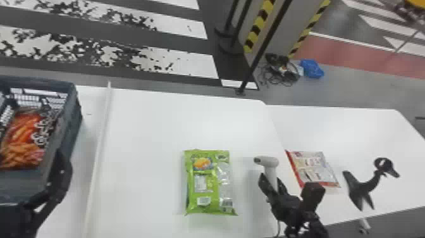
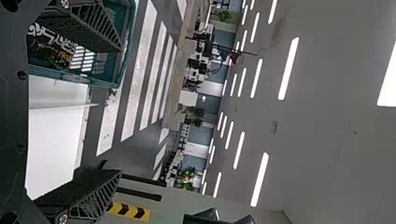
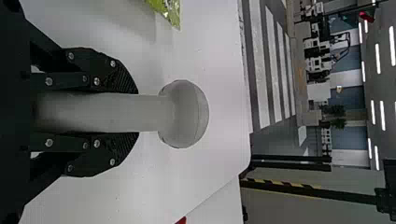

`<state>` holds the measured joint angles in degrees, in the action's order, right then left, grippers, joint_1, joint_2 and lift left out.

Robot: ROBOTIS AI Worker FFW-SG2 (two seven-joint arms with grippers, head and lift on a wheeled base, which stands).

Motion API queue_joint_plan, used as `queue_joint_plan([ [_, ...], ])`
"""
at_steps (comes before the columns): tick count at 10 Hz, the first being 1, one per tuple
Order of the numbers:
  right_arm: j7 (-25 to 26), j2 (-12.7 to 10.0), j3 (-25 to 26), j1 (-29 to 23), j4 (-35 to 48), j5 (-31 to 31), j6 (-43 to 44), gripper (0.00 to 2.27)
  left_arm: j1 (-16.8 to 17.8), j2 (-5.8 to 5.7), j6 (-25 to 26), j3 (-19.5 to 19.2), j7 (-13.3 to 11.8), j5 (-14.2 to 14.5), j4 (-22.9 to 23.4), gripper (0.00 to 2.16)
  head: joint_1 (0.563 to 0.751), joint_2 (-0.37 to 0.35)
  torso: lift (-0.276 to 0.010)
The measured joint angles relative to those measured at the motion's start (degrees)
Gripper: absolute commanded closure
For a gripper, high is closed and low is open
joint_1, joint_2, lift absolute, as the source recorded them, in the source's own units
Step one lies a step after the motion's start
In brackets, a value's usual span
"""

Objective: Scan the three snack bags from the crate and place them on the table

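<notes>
Right hand [image 1: 271,182]'s gripping a light-grey plastic handheld scanner [image 1: 268,161] upright, left hand [image 1: 30,154]'s wide open, nothing in it, by the dark plastic crate [image 1: 71,117].

Around me is a large, workshop-like hall, with long strip lights [image 2: 289,69] on the ceiling, broad white stripes [image 1: 196,66] across a dark floor [image 1: 189,45], yellow-and-black hazard tape [image 1: 259,27] and white tables [image 1: 145,126].
</notes>
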<state>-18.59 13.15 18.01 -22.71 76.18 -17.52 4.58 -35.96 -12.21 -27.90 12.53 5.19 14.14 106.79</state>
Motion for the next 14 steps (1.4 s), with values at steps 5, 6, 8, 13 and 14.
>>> queue_joint_plan([
  [5,-0.4,-6.3,0.4,-19.4,22.4,-4.9,2.8,2.23,1.2,-0.22,0.8,0.2,0.0,0.2,-0.4,0.07,0.695,-0.344,-0.037],
  [6,-1.0,-6.6,-0.3,-22.4,25.5,-5.4,2.4,2.23,1.3,-0.20,0.8,0.3,0.0,0.3,-0.4,0.07,0.695,-0.324,-0.037],
  [8,-1.9,-6.7,-2.4,-26.4,27.8,-6.4,2.7,2.23,1.4,-0.16,0.7,0.2,0.3,0.5,-0.8,0.07,0.695,-0.295,-0.037],
  [13,-3.3,-6.2,-6.8,-29.2,24.7,-6.3,7.5,2.23,0.2,0.25,-1.1,-0.1,1.0,0.8,-0.8,0.07,0.695,-0.223,-0.037],
  [14,-3.3,-5.9,-7.3,-28.8,22.5,-6.2,9.8,2.23,0.1,0.26,-1.3,-0.1,1.0,0.8,-0.7,0.07,0.695,-0.230,-0.037],
])
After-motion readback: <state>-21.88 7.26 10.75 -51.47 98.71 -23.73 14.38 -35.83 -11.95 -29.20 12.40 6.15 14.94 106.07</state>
